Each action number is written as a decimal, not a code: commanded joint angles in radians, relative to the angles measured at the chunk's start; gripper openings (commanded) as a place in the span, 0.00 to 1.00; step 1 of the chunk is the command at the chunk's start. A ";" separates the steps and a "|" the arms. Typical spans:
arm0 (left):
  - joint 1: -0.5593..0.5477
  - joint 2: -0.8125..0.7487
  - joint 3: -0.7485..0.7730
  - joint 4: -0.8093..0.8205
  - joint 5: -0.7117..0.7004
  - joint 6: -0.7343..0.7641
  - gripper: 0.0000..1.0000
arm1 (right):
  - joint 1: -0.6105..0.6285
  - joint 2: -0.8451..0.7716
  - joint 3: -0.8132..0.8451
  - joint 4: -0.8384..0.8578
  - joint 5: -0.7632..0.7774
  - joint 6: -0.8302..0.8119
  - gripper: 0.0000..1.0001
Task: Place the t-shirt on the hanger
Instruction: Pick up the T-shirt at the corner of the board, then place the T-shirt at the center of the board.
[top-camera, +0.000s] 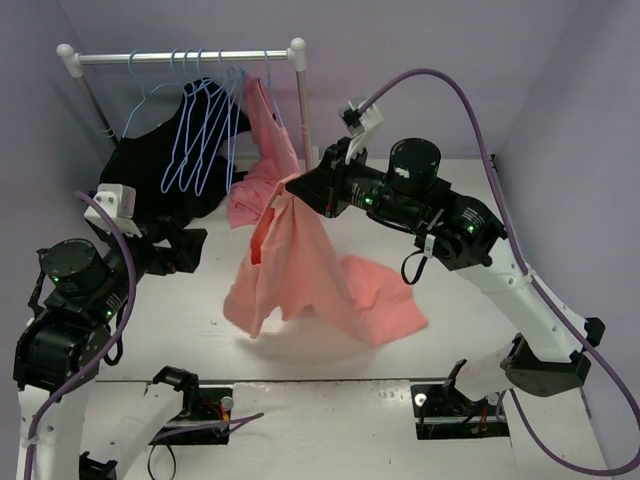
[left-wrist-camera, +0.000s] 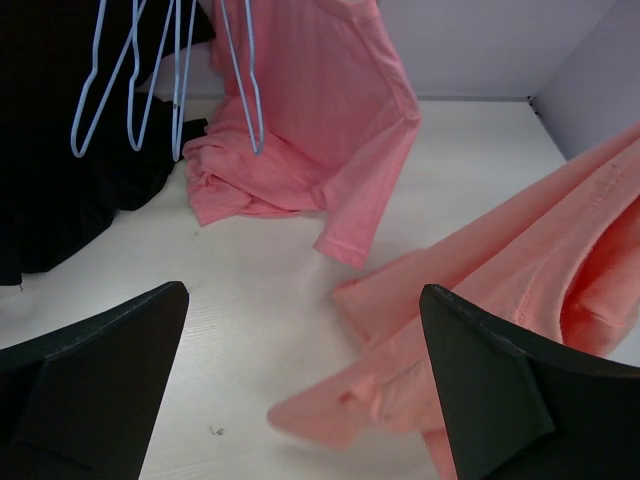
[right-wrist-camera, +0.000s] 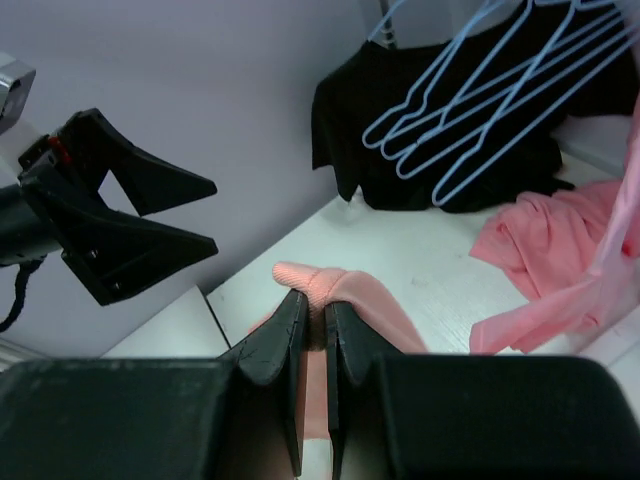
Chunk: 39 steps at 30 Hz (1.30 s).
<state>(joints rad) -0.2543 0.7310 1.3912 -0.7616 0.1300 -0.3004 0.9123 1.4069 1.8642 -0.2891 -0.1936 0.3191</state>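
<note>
Right jaws pinch a t-shirt (top-camera: 300, 270) fold, cloth draping below them, left jaws wide, empty: so thin a pinch may slip, dropping it short of the hanger (top-camera: 205, 135) beyond.

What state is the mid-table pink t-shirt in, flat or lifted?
Partly lifted: the shut right gripper pinches one edge up high; the t-shirt hangs limp and bunched, its lower end on the table.

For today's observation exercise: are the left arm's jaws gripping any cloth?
No, the left jaws stand wide apart above the table, holding nothing.
</note>
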 joint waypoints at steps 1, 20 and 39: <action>-0.005 -0.001 0.049 0.067 0.013 -0.012 0.97 | -0.001 0.025 0.082 0.079 -0.038 -0.050 0.00; -0.058 0.066 -0.391 0.254 0.078 -0.331 0.97 | -0.004 -0.088 -0.721 0.099 0.138 -0.061 0.00; -0.408 0.616 -0.341 0.476 -0.210 -0.364 0.78 | -0.027 -0.117 -0.900 0.173 0.160 -0.004 0.00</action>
<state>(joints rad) -0.6510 1.2996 0.9820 -0.3457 -0.0253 -0.6402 0.8942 1.3554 0.9760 -0.1752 -0.0633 0.2878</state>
